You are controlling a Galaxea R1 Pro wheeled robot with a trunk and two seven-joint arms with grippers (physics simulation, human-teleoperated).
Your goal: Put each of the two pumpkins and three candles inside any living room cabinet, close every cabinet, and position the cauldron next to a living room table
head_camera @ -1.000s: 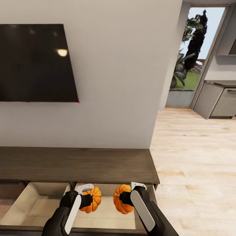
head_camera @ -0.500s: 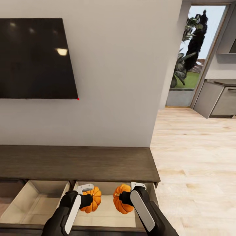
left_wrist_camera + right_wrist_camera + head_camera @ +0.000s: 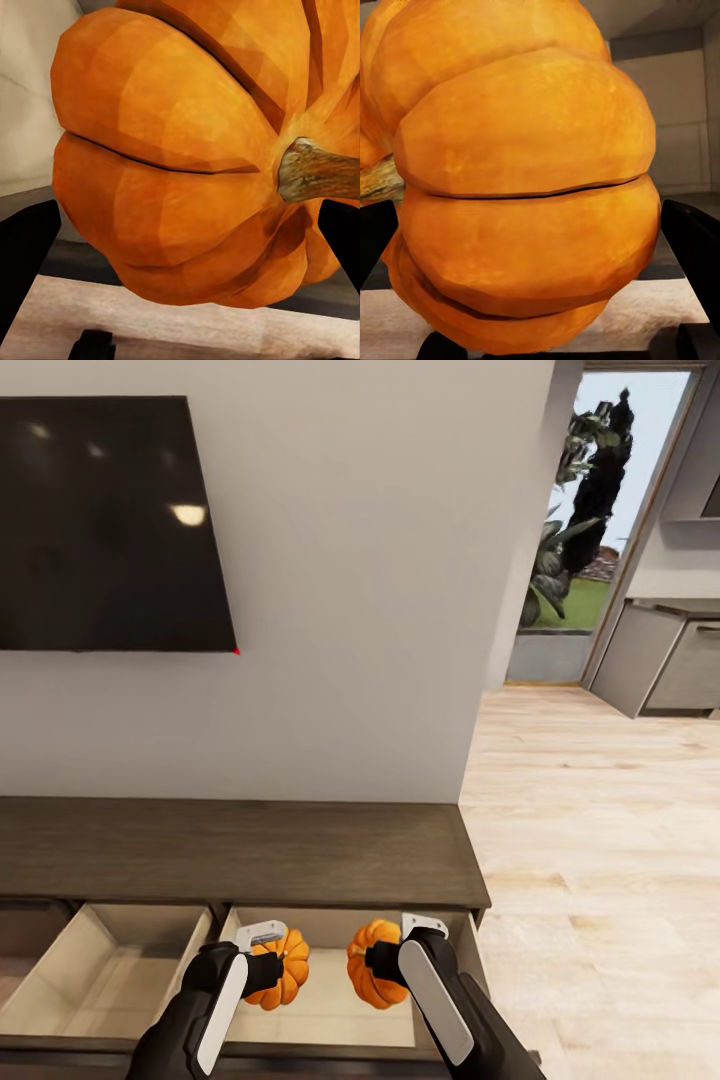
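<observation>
Downward tips my head view; both pumpkins hang over the cabinet (image 3: 240, 850) drawer, left pincer (image 3: 272, 960) gripping one pumpkin (image 3: 284, 970), right pincer (image 3: 388, 960) the other (image 3: 366, 966).

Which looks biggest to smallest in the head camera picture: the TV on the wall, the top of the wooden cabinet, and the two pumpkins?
1. The cabinet top, which spans the most picture area.
2. The TV, a little smaller and cut off at the edge.
3. The two pumpkins, left one and right one: they look alike in size, so I would not rank them.
</observation>
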